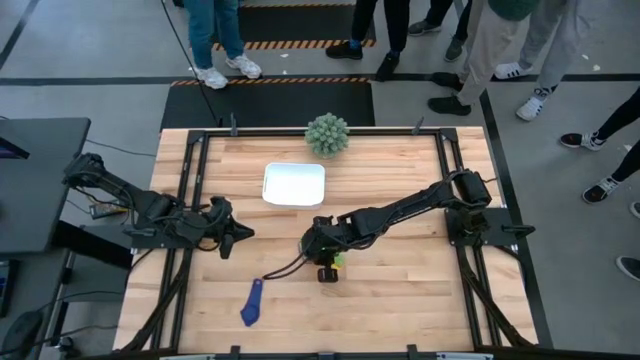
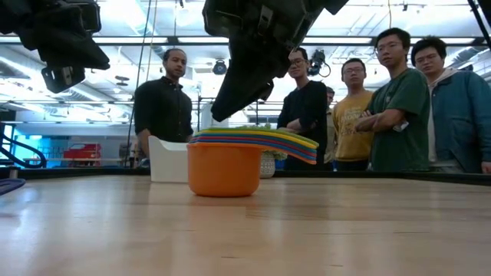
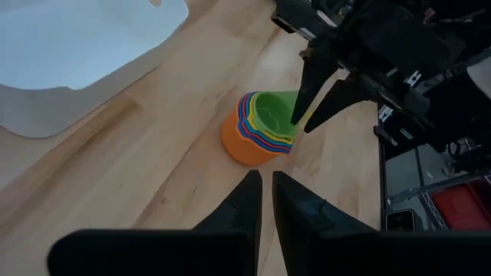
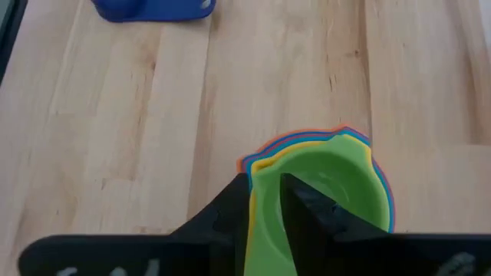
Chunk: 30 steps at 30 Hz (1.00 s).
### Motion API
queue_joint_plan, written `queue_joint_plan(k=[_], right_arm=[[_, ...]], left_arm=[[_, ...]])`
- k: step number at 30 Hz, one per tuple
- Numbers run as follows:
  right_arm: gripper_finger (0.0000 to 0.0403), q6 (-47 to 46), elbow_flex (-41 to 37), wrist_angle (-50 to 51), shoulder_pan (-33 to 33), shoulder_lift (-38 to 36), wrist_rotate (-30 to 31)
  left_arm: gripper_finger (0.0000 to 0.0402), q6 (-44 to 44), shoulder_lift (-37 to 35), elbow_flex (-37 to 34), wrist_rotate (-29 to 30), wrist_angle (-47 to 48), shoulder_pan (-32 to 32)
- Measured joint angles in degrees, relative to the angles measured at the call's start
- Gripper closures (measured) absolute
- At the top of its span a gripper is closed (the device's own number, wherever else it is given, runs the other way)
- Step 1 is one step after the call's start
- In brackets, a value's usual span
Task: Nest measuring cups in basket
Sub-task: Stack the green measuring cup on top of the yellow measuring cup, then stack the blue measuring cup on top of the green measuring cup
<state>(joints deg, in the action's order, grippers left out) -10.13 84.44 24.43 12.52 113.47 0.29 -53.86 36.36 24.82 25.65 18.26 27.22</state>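
A nested stack of measuring cups [image 2: 226, 165] stands on the table's middle, with an orange cup outermost and a green cup [image 4: 337, 184] on top. Their handles [image 2: 295, 144] fan out toward the right. My right gripper [image 4: 265, 184] hovers over the stack [image 1: 338, 262], slanting down, narrowly open. One finger is over the green cup's hollow and the other just outside the rims, with the handle side between them. A blue cup [image 1: 250, 302] lies alone toward the near edge. The white basket [image 1: 294, 184] sits farther back. My left gripper [image 1: 240, 238] waits shut at the left.
A spiky grey-green ball plant [image 1: 327, 134] stands at the far edge behind the basket. Several people stand beyond the table's far side. Bare wood lies between the stack and the basket and along the near right.
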Motion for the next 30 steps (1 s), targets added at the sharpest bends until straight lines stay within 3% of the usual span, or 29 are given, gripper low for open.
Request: queue_joint_plan(k=[9, 15, 21, 30], right_arm=[[0.0297, -4.8, 0.0, 0.6, -1.8, -2.6, -2.9], [0.0278, -6.3, 0.0, 11.4, -3.1, -4.4, -2.5], [0.0206, -7.1, 0.0, 19.0, -2.8, -5.6, -5.4], [0.009, -15.1, -4.2, 12.6, 1.6, -5.1, 1.8]], left_arm=[[0.0363, 0.5, 0.0, 0.0, -1.2, 0.0, 0.0], [0.0363, 0.5, 0.0, 0.0, -3.1, 0.3, 0.0], [0.0363, 0.6, 0.0, 0.0, -3.0, 0.7, 0.0], [0.0363, 0.6, 0.0, 0.0, -3.0, 1.5, 0.0]])
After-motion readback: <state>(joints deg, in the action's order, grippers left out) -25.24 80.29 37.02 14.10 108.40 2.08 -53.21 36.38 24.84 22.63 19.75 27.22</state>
